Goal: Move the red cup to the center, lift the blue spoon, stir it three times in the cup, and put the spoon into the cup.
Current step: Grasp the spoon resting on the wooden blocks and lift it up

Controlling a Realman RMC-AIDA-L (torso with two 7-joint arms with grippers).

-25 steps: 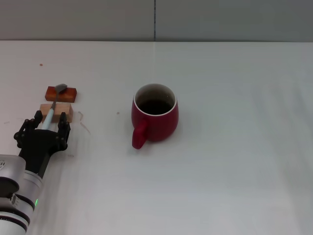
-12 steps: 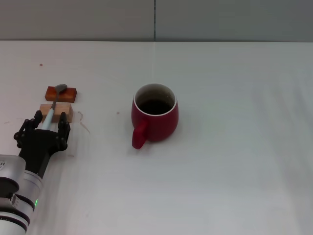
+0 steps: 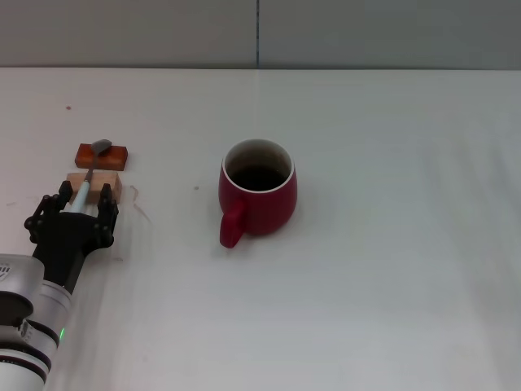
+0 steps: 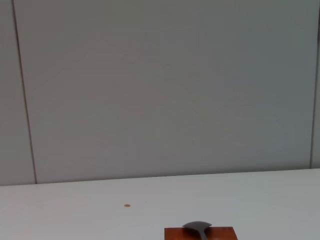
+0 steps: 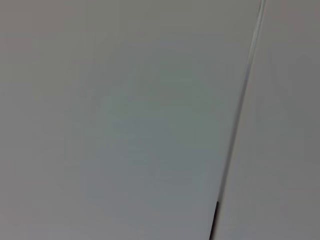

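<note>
One cup (image 3: 258,197) mid-bench, upright, handle toward you; bench (image 3: 391,269) wide and bare around it. Left end effector (image 3: 72,213) straddles spoon (image 3: 88,180) handle, fingers either side; you cannot tell whether contact is made. Spoon bridges tan block (image 3: 104,186) and orange block (image 3: 103,155). Squeeze squarely, raise straight before swinging. Left bench edge near; right arm unseen.

head: high, looking down at table (image 3: 391,309) | left wrist: low, faces wall (image 4: 165,85) | right wrist: wall only
</note>
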